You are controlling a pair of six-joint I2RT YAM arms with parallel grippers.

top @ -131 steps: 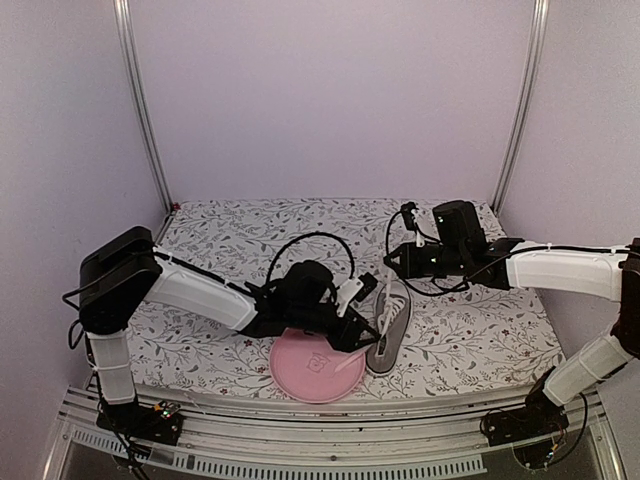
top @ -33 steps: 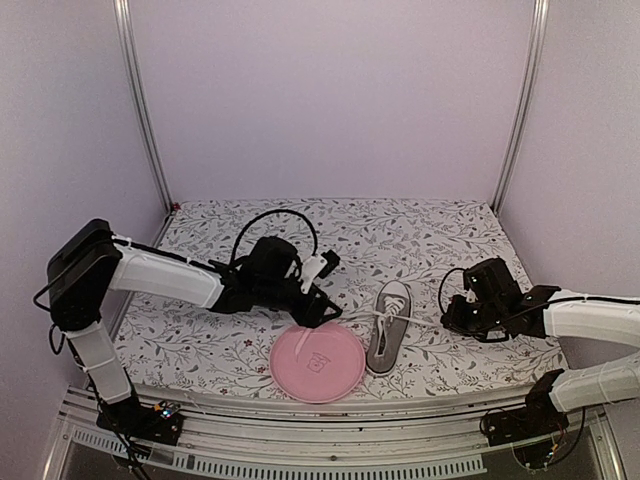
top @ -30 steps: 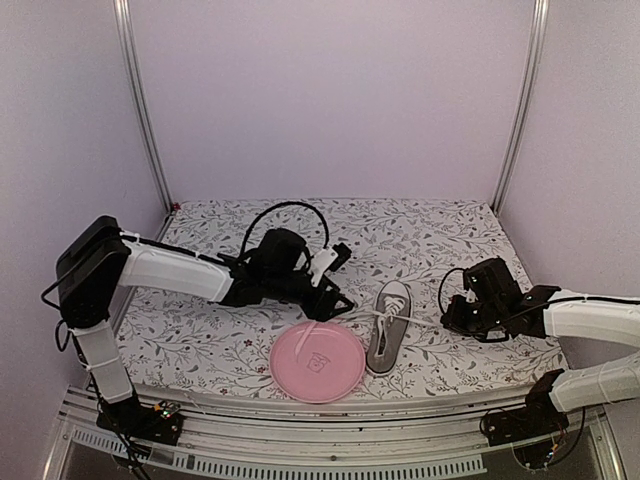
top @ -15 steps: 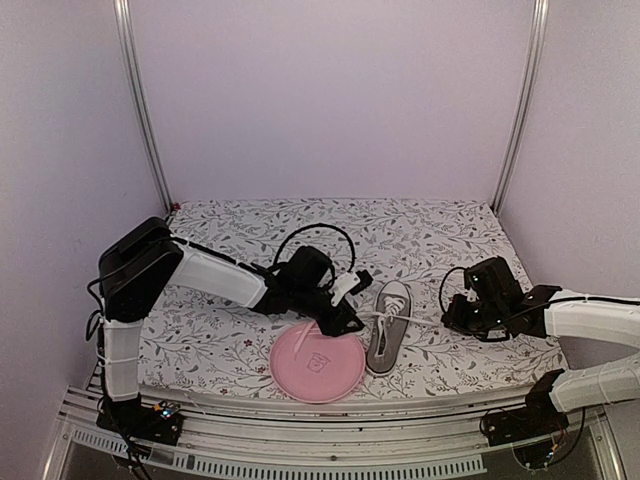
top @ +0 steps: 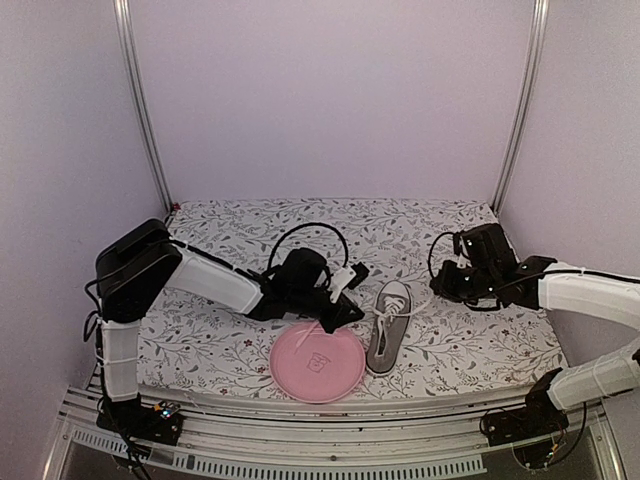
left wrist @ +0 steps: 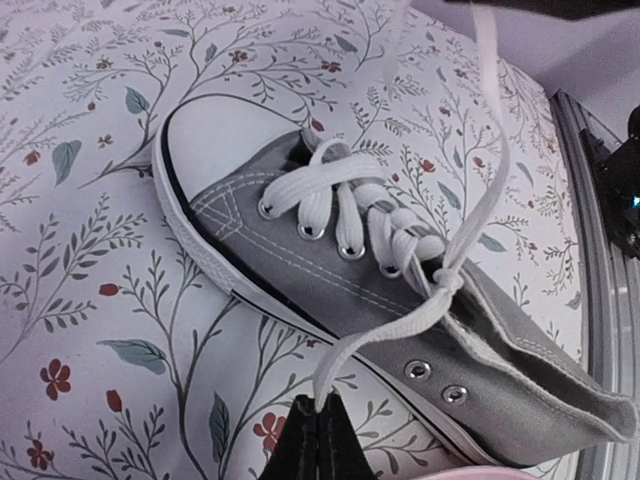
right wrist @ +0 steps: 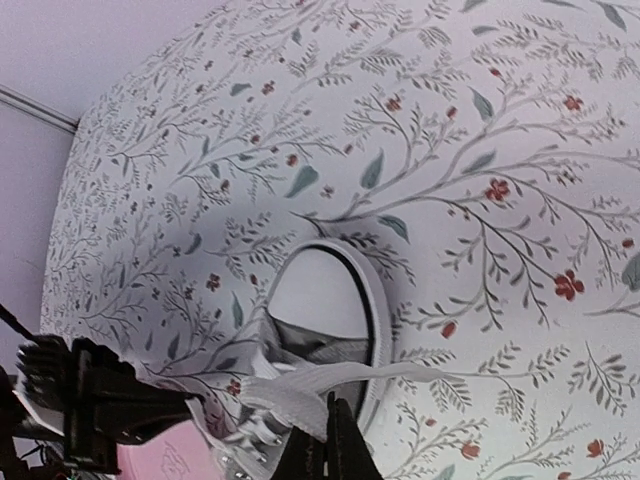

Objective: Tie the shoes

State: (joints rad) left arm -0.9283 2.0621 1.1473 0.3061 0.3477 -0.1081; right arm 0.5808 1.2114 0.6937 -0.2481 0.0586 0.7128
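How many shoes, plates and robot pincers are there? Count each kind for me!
Shoes: 1, the grey sneaker
Plates: 1, the pink plate
Pincers: 2, the left pincer and the right pincer, both pinching the white lace
Total: 4

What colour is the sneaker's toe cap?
White toe cap, edged by a thin dark line; clearest in the left wrist view.

Pink plate (top: 300,372) just beside the sneaker (top: 388,325), laces (left wrist: 437,290) strung out both sides, open floral table (top: 300,225) behind.

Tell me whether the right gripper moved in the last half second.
Yes: the right gripper moved toward the back wall, from level with the sneaker's middle to its toe.
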